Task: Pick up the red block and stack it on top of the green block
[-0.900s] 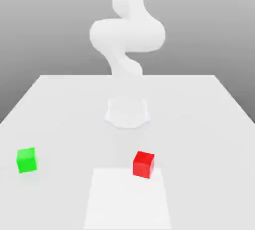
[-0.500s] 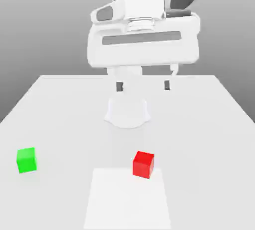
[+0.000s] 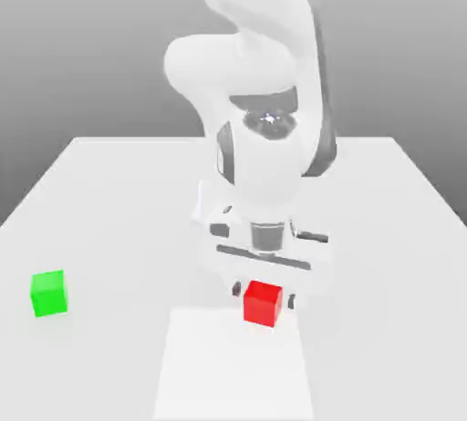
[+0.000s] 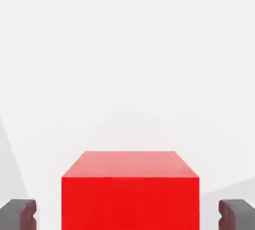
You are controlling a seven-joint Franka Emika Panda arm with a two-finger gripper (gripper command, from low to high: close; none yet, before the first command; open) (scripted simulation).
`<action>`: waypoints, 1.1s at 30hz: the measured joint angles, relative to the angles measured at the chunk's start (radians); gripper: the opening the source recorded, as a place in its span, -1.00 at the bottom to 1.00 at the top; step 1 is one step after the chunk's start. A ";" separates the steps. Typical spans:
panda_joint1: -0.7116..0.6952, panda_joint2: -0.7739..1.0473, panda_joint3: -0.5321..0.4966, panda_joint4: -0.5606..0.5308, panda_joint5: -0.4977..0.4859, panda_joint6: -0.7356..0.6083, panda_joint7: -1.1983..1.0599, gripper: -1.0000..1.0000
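- You're in the grasp step: the gripper [image 3: 264,296] sits low over the red block [image 3: 263,302], which rests on the desk [image 3: 109,191] at the edge of a paler square patch [image 3: 233,369].
- In the hand view, the red block [image 4: 130,190] sits between the two dark fingers [image 4: 18,214], one on each side, with a gap of desk showing on both sides.
- So the fingers are spread and straddling the block, not pinching it; nothing is held.
- The green block [image 3: 48,292] stands well apart, toward the exterior view's left, on bare desk.
- Next, I'd judge you need to close squarely on the red faces, then lift straight up.
- After that, carry across and line up over the green block before lowering.
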 joint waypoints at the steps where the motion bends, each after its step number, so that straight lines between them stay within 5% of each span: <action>1: -0.001 0.000 0.000 0.000 -0.001 0.000 0.001 -1.00; 5: 0.001 0.003 -0.002 0.000 -0.006 0.003 0.004 -1.00; 14: -0.013 -0.280 0.029 -0.034 0.127 -0.246 -0.099 -1.00; 28: -0.502 -0.212 -0.424 0.226 0.053 -0.435 -0.466 -1.00; 33: -0.523 -0.120 -0.424 0.256 0.134 -0.375 -0.560 -1.00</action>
